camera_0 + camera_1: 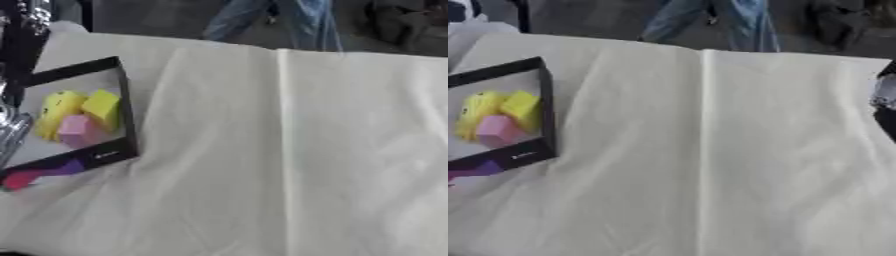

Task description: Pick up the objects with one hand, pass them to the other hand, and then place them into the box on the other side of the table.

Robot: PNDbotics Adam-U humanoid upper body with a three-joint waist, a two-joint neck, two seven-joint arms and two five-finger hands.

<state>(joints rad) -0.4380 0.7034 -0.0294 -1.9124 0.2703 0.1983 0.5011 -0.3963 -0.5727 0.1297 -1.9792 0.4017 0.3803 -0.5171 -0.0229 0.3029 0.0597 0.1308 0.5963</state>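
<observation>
Three objects sit inside one black-rimmed shallow box (128,107) at the left side of the counter (289,165), which is draped in a cream cloth: one rounded yellow toy with black face markings, one yellow-green cube (103,106) touching it on the right, one pink cube (77,130) in front of both. One purple-and-red piece (35,175) lies just outside the box's near rim. Left robot hand (12,131), silver, shows at the left edge beside the box; can't tell if its fingers are open or curled. Right robot hand (883,100) only partly shows at the right edge, state unclear.
</observation>
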